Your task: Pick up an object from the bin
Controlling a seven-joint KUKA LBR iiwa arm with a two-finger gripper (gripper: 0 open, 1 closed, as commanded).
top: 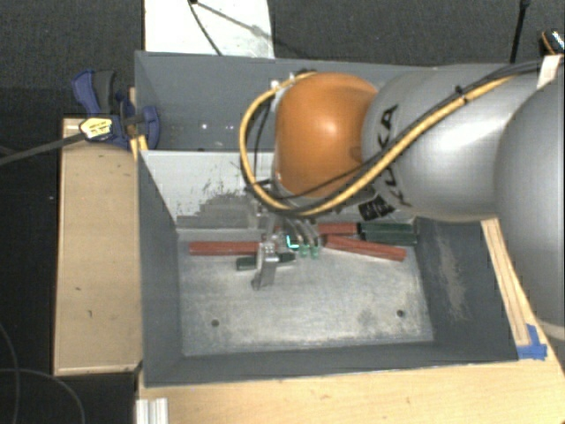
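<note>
Evidently, your pick had not yet been made. In the camera view, the gripper (281,253) sat low in the bin (309,325), close to the floor and near the far wall, under the arm's orange cover (322,131). Nothing was raised clear of the floor. You could not tell whether the gripper was spread or pressed together, because the cover and its cables hid much of it. Nor could you say that it pinched anything.

The nearest things lay in a row along the far wall. A long red-brown bar (221,248) stretched toward the view's left, with its inner end reaching the gripper; whether they touched was unclear. A small green piece (309,251) lay at the gripper, behind a grey stub, showing on the stub's left and right. Beyond that came a second red-brown bar (371,250), with a dark green block (388,232) just behind it. That tilted grey stub (265,272) stuck out just below the gripper, and you could not tell whether it was a part of the gripper or a loose thing.

By my judgement, the reach into the bin was as good as done, and you had the grip and the lift left. The likeliest thing to be taken was the green piece or the near end of the long bar.
</note>
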